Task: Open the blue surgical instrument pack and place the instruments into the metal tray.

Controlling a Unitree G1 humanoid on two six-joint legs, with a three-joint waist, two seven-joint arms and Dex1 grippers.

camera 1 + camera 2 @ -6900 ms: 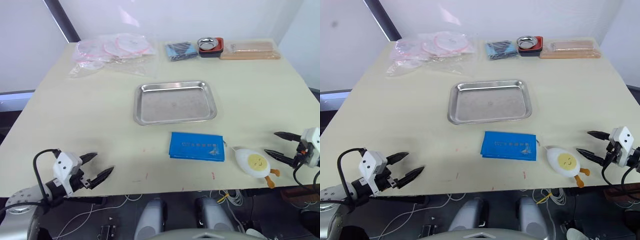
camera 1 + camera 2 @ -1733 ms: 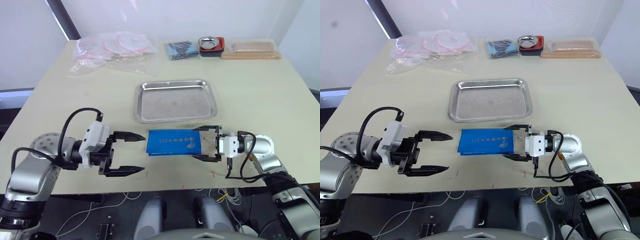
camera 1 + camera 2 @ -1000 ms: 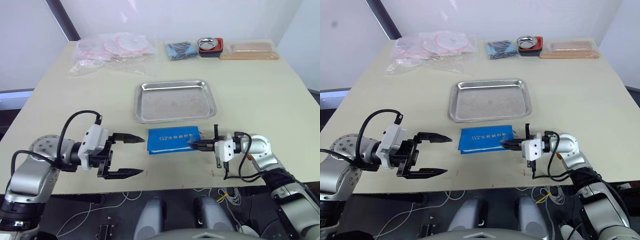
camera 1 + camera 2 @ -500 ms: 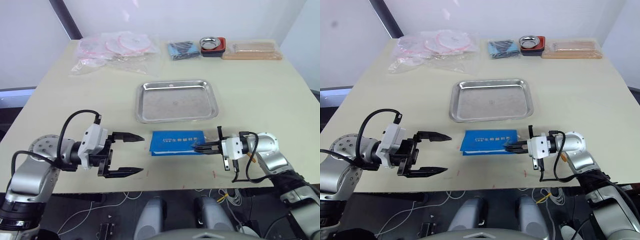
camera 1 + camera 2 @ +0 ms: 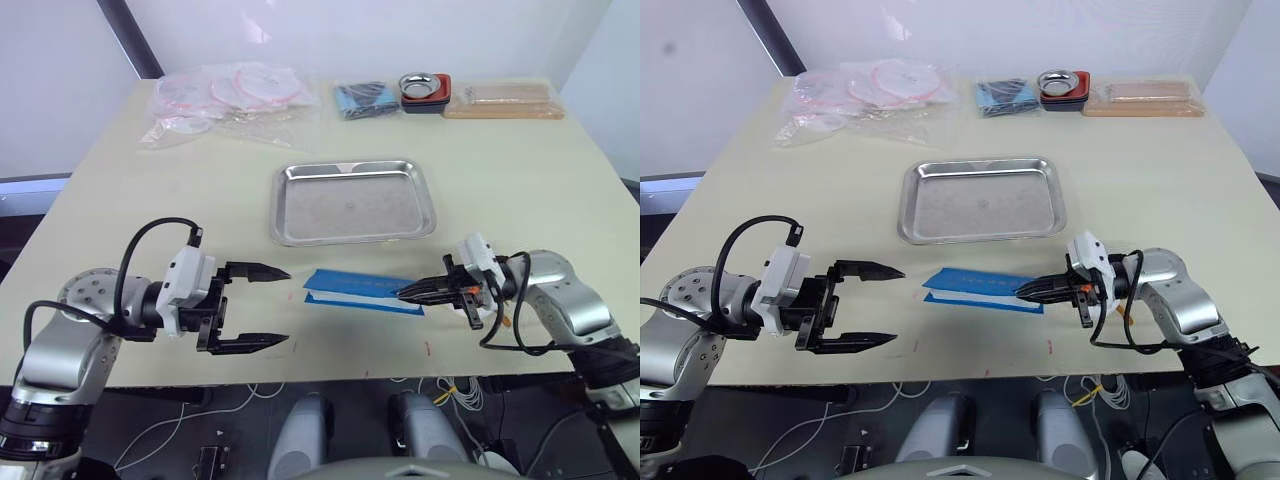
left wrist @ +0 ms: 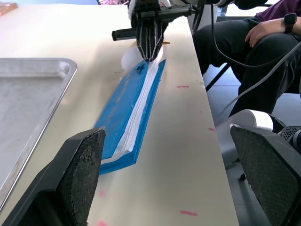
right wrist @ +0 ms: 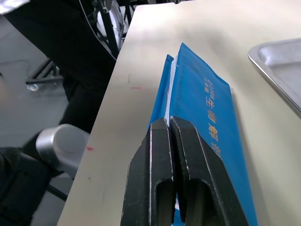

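Note:
The blue surgical instrument pack [image 5: 358,291] is held in the air near the table's front edge, just in front of the metal tray [image 5: 351,206], which holds nothing. My right gripper [image 5: 404,293] is shut on the pack's right edge, which is raised off the table. In the right wrist view its fingers [image 7: 153,155] pinch the blue cover [image 7: 202,96], and white lining shows along the seam. My left gripper [image 5: 287,307] stands open just left of the pack, apart from it. The instruments are hidden inside the pack.
Along the back edge lie clear plastic bags with pink rings [image 5: 230,98], a dark blue cloth bundle [image 5: 362,99], a small metal bowl in a red-black dish [image 5: 422,90] and a wooden board [image 5: 505,101]. A seated person [image 6: 256,40] shows beyond the table's front edge.
My right gripper has turned and risen, lifting the pack's right edge so that the pack now tilts. The left gripper has risen and moved toward the pack.

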